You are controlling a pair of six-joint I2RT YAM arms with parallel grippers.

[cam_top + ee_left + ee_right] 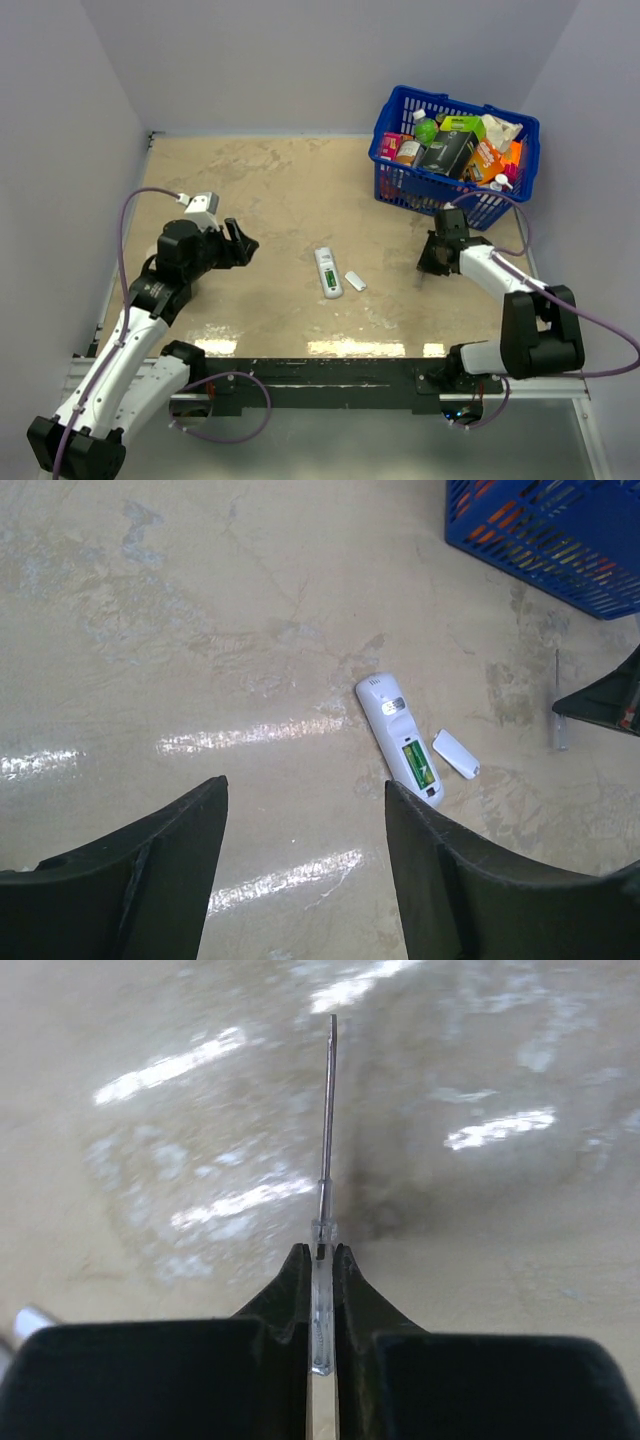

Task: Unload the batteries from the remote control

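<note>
The right gripper point(322, 1260) is clamping a slim screwdriver point(327, 1110), tip pointing forward, likely for prying. The remote control point(400, 738) is lying bay-up between the arms, batteries point(421, 764) sitting inside, cover point(456, 754) just beside it. The left gripper point(305, 790) is hovering wide open, gripping nothing, perhaps ready to steady the handset.

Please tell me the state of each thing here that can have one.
Remote control: bay side up, cover off.
Batteries: inside the bay.
Cover: off, lying beside the remote control.
Left gripper: open, empty.
Right gripper: shut on screwdriver.
Basket: filled with packages.
</note>
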